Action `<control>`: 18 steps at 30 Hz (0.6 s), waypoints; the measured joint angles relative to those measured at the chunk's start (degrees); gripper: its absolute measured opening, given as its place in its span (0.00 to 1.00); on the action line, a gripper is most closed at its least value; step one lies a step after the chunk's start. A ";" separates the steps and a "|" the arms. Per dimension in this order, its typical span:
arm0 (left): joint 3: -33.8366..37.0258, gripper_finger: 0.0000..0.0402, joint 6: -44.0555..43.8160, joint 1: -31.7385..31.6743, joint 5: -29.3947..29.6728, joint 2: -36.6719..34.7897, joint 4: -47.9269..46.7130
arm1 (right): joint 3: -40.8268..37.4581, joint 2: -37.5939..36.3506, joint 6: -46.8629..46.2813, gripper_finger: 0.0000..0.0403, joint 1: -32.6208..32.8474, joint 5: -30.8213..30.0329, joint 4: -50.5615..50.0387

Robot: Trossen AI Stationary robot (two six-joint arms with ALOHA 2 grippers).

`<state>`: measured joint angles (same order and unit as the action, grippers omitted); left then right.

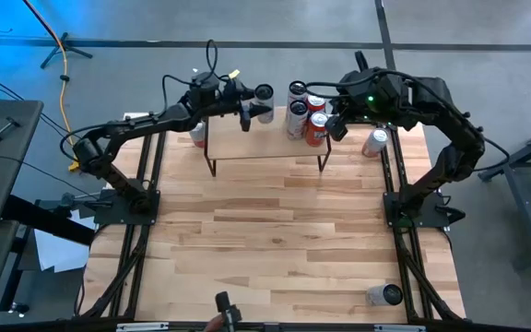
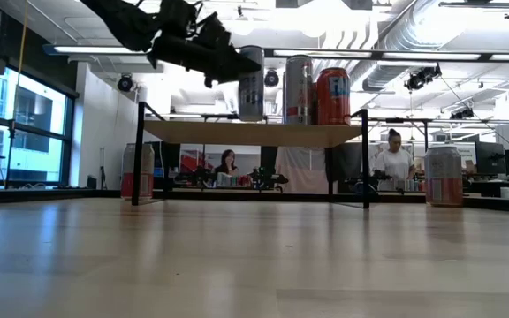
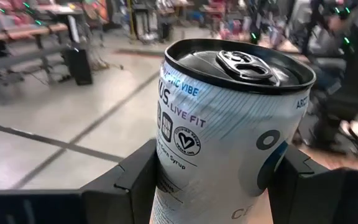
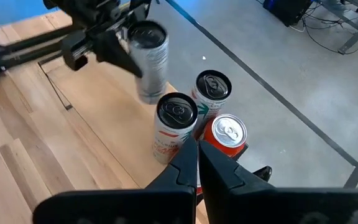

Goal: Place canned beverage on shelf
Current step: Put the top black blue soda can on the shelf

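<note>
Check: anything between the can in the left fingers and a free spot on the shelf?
Nothing visible. The left gripper holds the silver can at the shelf, whose plank looks bare beside it. Four other cans cluster at the shelf's right end, apart from it. The right gripper waits, shut, beside them.

The shelf (image 1: 265, 148) stands on the wooden table (image 1: 265, 249), bearing several upright cans (image 1: 307, 118)

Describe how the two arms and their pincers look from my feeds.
Both arms are dark, jointed and strung with black cables. The left pincer has blocky black fingers. The right pincer has tapered black fingers; green lights glow near its wrist.
</note>
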<state>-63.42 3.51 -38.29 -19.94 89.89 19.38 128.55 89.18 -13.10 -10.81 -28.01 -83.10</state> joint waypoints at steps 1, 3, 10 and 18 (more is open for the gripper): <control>0.00 0.45 -0.36 0.15 0.77 0.58 1.52 | 0.00 0.24 0.17 0.00 0.01 0.25 -0.01; -0.02 0.45 -1.96 0.29 1.87 1.94 4.22 | 0.00 0.58 0.65 0.00 0.00 0.65 -0.04; -0.02 0.45 -6.79 0.13 2.52 6.20 8.85 | 0.00 0.43 0.66 0.00 0.01 0.81 -0.54; -2.75 0.45 -9.48 0.57 2.27 8.86 8.52 | 0.00 0.33 1.24 0.00 0.01 0.79 -0.60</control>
<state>-66.17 -5.97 -37.72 -17.67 98.75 27.90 128.55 89.52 -11.86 -10.81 -27.22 -83.70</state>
